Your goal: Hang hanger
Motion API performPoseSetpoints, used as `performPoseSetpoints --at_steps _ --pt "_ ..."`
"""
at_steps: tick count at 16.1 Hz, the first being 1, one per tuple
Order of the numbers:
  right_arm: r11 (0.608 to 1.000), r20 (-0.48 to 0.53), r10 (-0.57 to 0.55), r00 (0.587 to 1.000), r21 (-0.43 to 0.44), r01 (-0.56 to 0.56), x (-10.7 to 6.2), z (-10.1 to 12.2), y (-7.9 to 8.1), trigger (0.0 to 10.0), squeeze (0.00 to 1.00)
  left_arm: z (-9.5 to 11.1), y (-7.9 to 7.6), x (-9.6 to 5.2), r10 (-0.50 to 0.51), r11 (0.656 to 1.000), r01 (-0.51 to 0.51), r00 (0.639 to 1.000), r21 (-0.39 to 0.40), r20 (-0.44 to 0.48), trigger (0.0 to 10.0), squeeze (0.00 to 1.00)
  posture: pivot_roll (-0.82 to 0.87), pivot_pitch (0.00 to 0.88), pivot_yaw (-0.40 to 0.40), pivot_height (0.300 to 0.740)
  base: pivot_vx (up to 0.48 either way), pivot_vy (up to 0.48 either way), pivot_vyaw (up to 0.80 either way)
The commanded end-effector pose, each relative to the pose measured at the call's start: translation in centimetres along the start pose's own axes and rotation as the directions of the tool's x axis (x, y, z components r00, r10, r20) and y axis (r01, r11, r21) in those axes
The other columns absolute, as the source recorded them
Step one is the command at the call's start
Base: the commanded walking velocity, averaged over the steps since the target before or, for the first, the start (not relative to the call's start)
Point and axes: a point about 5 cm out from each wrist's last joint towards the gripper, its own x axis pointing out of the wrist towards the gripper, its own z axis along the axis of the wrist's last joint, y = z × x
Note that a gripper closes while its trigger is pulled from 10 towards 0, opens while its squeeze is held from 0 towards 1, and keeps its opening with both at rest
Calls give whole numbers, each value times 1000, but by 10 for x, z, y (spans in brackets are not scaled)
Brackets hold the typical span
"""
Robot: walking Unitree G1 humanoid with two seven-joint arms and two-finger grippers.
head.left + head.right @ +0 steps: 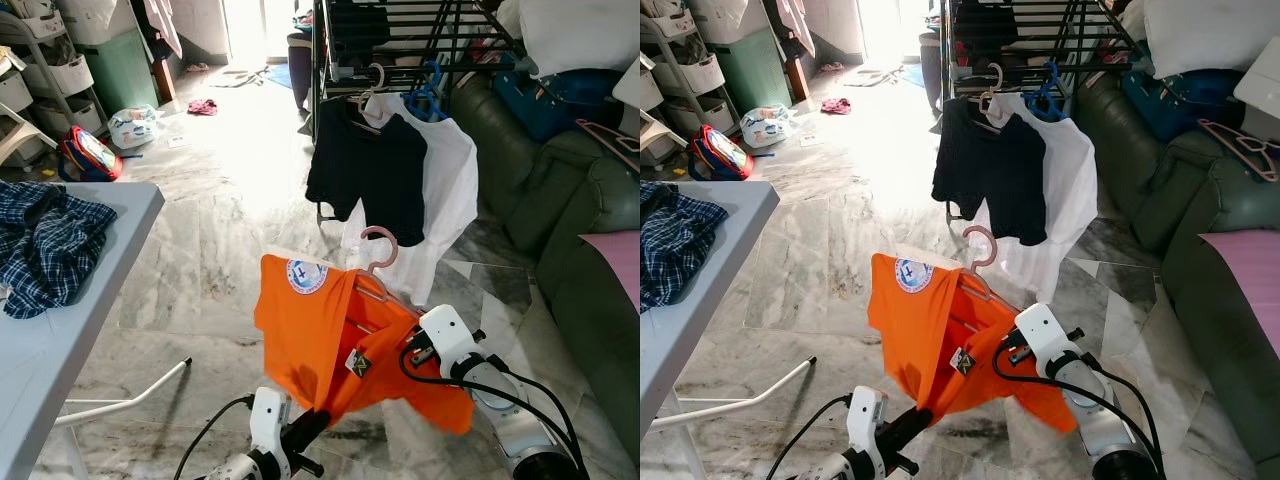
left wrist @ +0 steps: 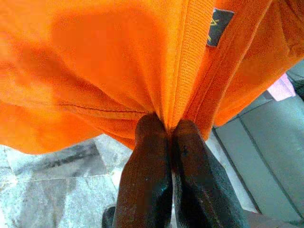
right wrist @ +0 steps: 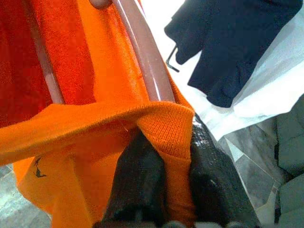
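An orange shirt [image 1: 310,330] hangs on a pink hanger [image 1: 378,252] in front of me, above the marble floor. My left gripper [image 2: 168,130] is shut on the shirt's collar edge from below; its fingers [image 1: 305,430] rise into the cloth. My right gripper [image 3: 166,142] is shut on the orange shirt's collar edge where it lies over the hanger's pink arm [image 3: 142,57]. Its white wrist [image 1: 445,340] sits at the shirt's right side. Behind stands a black drying rack [image 1: 400,40] with a black shirt [image 1: 365,170] and a white shirt [image 1: 450,190] on hangers.
A grey table [image 1: 60,330] with a plaid shirt [image 1: 40,245] is at my left. A dark green sofa [image 1: 570,230] with pillows and a loose pink hanger [image 1: 612,140] lines the right. Bags and shelves stand at the far left.
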Motion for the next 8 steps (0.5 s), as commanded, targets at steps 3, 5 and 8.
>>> performPoseSetpoints --at_steps 3,5,8 --pt "995 118 -100 988 36 96 6 24 -16 10000 0 218 85 -15 567 616 -749 636 243 523 10000 0 -19 156 20 740 0 0 0" --pt "995 118 -100 988 36 96 6 24 -16 10000 0 218 85 -15 567 616 -749 636 243 523 10000 0 -19 156 20 740 0 0 0" --pt "995 118 -100 988 36 96 6 24 -16 10000 0 218 85 -15 567 616 -749 636 243 523 10000 0 -19 156 20 740 0 0 0"
